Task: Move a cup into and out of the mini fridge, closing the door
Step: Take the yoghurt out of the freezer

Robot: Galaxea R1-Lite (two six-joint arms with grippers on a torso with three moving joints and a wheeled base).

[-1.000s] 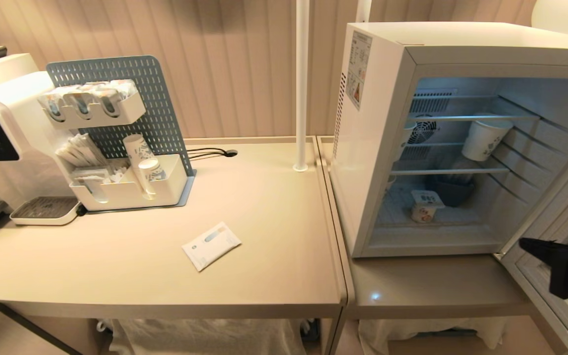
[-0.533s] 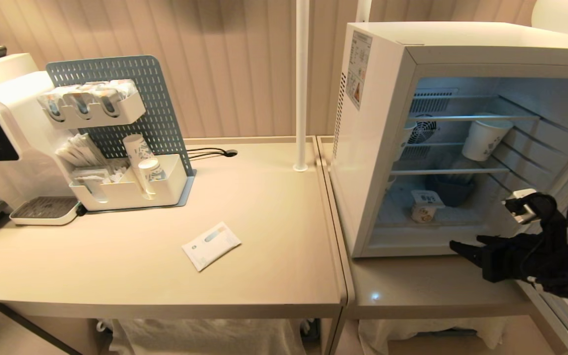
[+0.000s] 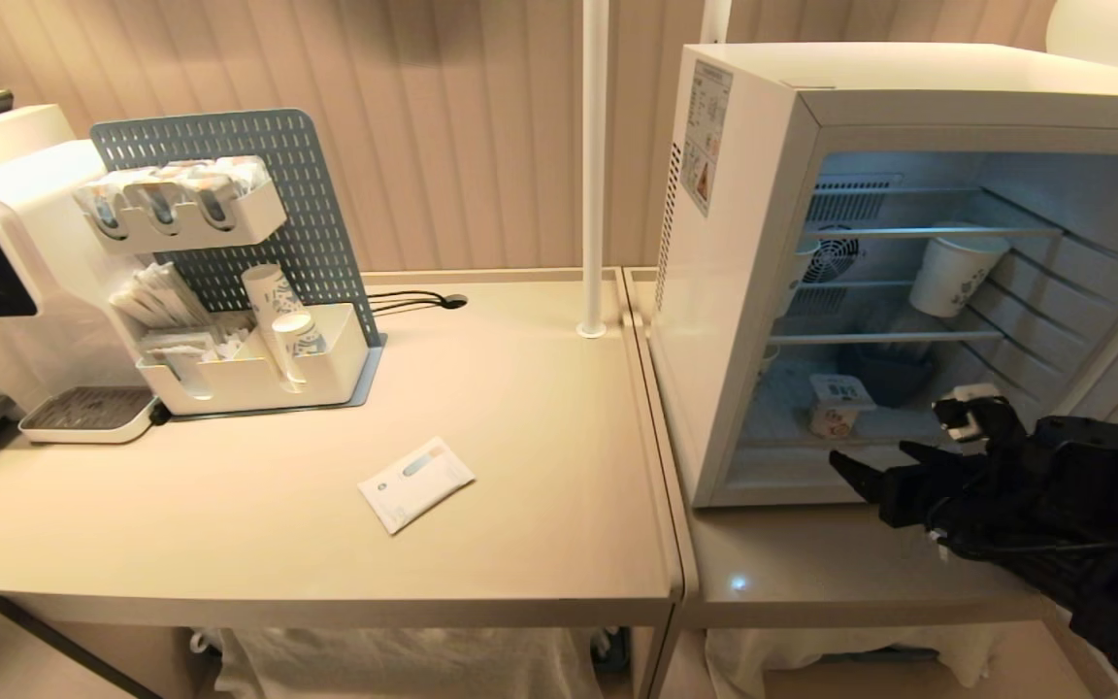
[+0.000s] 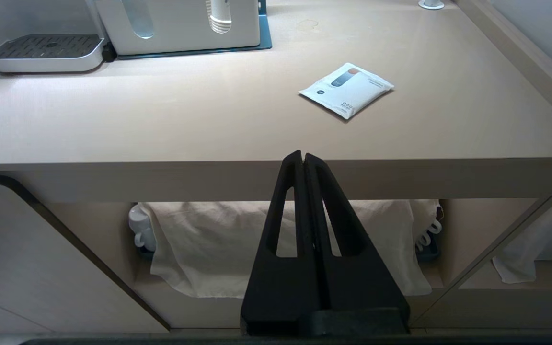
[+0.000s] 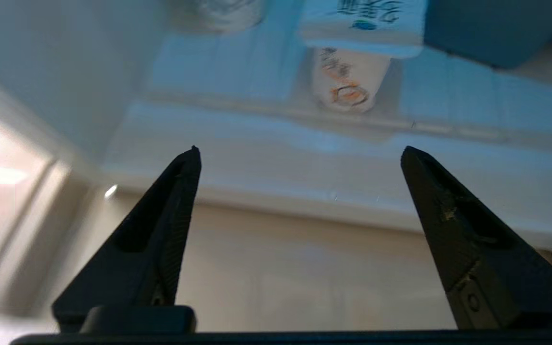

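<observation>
Right now the right pincer (image 3: 894,442) is hanging wide open and empty just outside the mouth of the mini fridge (image 3: 743,291), level with its bottom compartment. Straight ahead of the pincer, just inside on the fridge floor, the cup (image 3: 835,405) is standing upright under its foil lid, nothing touching it. Just beyond the cup a dark blue container (image 3: 894,374) is sitting, and above it a paper cup (image 3: 952,275) is resting on a wire shelf. The door is swung open beside the arm, mostly out of sight. Risks, as I judge them: the fingers could be catching the raised sill at the fridge's front edge, or one finger could be nudging the light cup backward or tipping it against the blue container. Off to the far side, the left pincer (image 4: 303,160) is staying parked below the tabletop (image 3: 520,408) edge, fingers pressed together.
</observation>
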